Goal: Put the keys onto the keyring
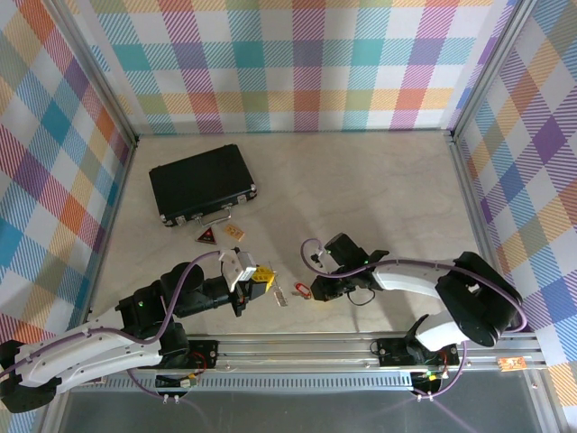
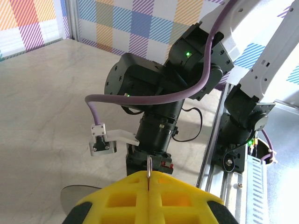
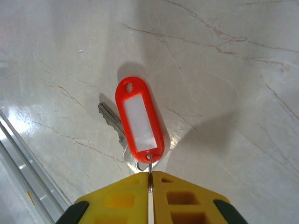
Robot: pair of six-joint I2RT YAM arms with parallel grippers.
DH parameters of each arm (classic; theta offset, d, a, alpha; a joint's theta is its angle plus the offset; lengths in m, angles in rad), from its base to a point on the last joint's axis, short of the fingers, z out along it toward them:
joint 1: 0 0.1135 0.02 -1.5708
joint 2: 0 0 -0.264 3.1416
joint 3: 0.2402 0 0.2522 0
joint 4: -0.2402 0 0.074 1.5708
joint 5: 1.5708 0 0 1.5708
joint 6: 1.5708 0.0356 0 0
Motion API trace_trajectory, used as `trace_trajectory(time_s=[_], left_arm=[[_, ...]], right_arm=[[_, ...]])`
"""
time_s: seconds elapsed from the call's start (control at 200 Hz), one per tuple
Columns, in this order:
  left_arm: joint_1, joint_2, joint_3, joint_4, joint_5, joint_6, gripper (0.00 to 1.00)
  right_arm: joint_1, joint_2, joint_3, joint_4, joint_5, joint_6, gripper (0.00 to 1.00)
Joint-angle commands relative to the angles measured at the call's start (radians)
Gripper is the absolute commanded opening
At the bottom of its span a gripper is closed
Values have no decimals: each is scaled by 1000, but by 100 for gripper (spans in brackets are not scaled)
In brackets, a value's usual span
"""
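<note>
- Grippers sit nose to nose in the top view, near the six o'clock edge of the table (image 1: 379, 180): left gripper (image 1: 264, 280) at nine o'clock, right gripper (image 1: 317, 290) at three. The key (image 1: 302, 290) lies flat between them, touching the right one's tip, so we judge the right arm nearer.
- In the same view, a small pale piece (image 1: 281, 296) hangs from the left gripper. We cannot make out what it is.
- In the left wrist view, the left gripper (image 2: 148, 182) is closed tight, its yellow pads (image 2: 135, 182) pinching a thin upright metal sliver. We take this for the keyring (image 2: 148, 167) seen edge-on, with most of it hidden. The right arm's wrist (image 2: 156, 135) stands at twelve o'clock, a speck of red below it.
- In the right wrist view, the right gripper (image 3: 150, 186) is closed on the small wire loop (image 3: 150, 175) at the near end of the red tag (image 3: 139, 122). The tag runs from six o'clock up toward eleven. The key's blade (image 3: 110, 117) pokes out beneath toward ten, its head covered.
- Our reading is that the next move turns on lining that loop up with the keyring, which lies at nine o'clock from the right gripper in the top view.
</note>
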Motion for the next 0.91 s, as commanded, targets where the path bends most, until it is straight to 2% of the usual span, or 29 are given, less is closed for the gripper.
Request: trace_trajectory(time_s=[0.0, 0.665, 0.815, 0.9], left_arm=[[-5, -8, -4, 68, 0, -2, 0], [-5, -8, 1, 68, 1, -4, 0], [-4, -10, -1, 73, 4, -6, 0], [-5, -8, -1, 72, 9, -6, 0]], right_arm=[[3, -25, -9, 4, -9, -25, 8], [5, 14, 1, 26, -15, -42, 15], [4, 17, 4, 26, -21, -47, 14], [5, 15, 5, 21, -25, -51, 7]])
